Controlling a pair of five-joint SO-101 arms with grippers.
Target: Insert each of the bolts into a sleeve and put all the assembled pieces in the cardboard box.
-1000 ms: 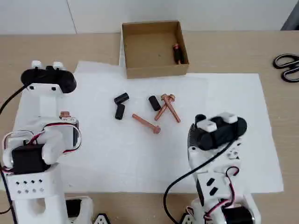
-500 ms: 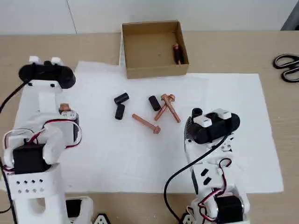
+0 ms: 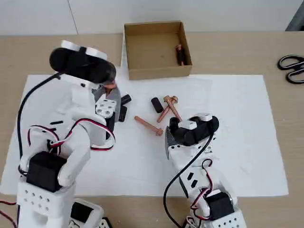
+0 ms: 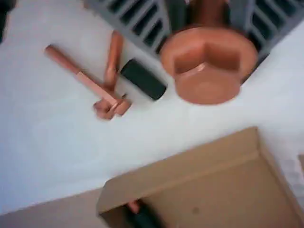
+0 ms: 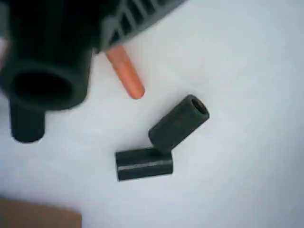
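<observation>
Left gripper [image 4: 209, 21] clenches 1 bolt [image 4: 209, 66], right gripper [image 3: 169, 133] grasps 1 sleeve [image 5: 42, 85]; misaligned between them, the bolt could jam or slip free.

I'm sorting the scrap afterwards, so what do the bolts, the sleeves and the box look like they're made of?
The bolts are probably metal with a copper-coloured finish, going by their smooth orange-pink sheen. The sleeves are matte black, likely plastic or rubber; the look leaves it open. The box is plain brown cardboard, dull, with raw cut edges.
</observation>
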